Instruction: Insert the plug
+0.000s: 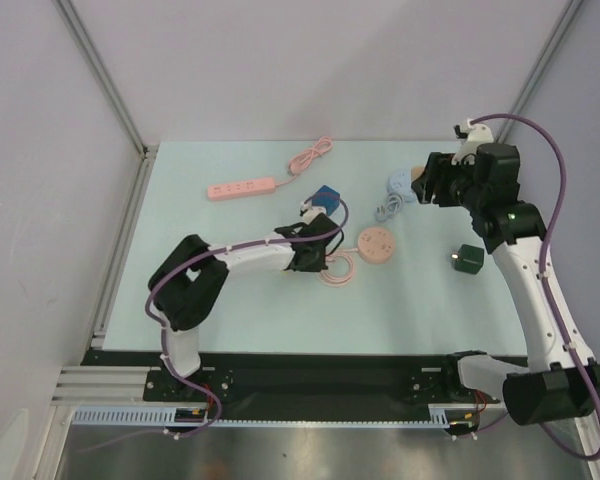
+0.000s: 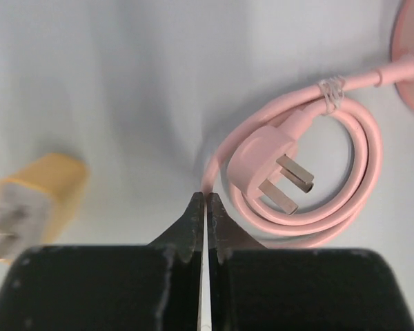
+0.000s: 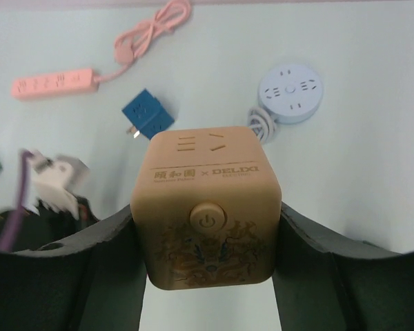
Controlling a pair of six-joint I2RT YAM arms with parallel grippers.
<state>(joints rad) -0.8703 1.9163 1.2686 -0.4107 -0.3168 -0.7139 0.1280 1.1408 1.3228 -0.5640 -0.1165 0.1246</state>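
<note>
Cube (image 3: 205, 200) sits clamped in right gripper (image 1: 427, 182) near far right corner of desk (image 1: 230, 300), sockets exposed, evidently for mating; left gripper (image 2: 205, 203), clenched on pink cord, moves beside coiled plug (image 2: 262, 162) midway between side edges.

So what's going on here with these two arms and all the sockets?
The right claw holds a tan plastic cube-shaped socket block up above the pale table. The left claw is low and closed, its tips at a coiled pink cord. That cord's pink three-pin plug lies loose, not yet inserted anywhere. The cord runs from a round pink socket.
</note>
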